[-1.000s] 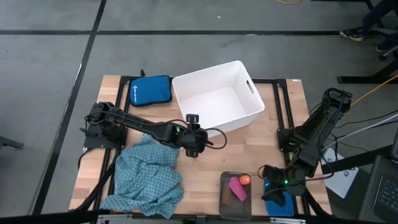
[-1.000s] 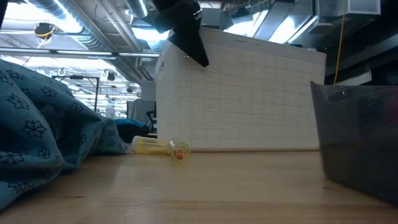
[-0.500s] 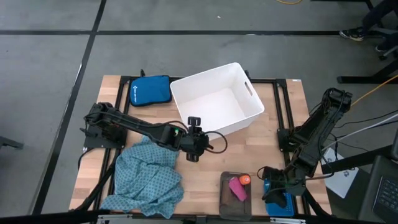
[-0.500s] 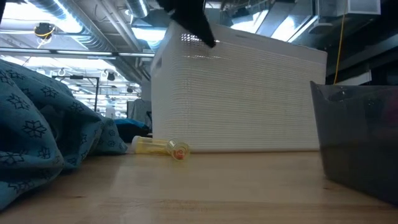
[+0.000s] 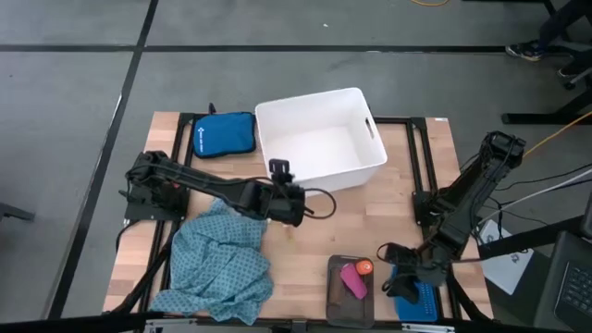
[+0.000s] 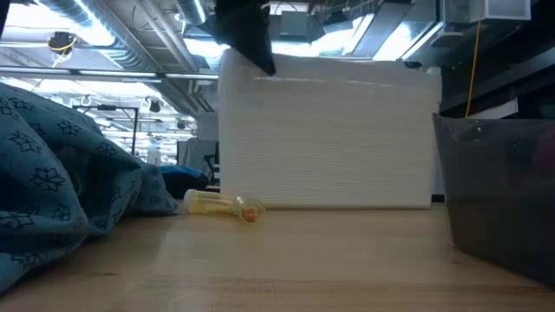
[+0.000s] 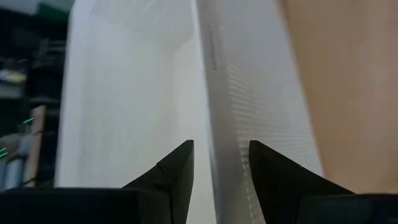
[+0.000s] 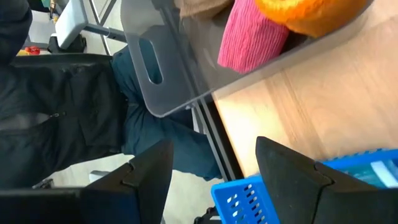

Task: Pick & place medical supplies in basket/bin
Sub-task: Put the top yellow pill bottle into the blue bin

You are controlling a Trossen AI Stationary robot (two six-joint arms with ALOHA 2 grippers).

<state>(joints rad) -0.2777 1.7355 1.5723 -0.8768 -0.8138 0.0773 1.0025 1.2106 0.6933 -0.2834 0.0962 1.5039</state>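
Straddling the white tub (image 5: pixel 319 143)'s near wall, upper centre | left gripper (image 7: pixel 219 163) part open around that rim | risk: tub twists | right gripper (image 8: pixel 214 171) spread, lower right.

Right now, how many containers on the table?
3. White tub at the back middle, grey tray near the front edge, blue basket just right of it. More may hide under the cloth.
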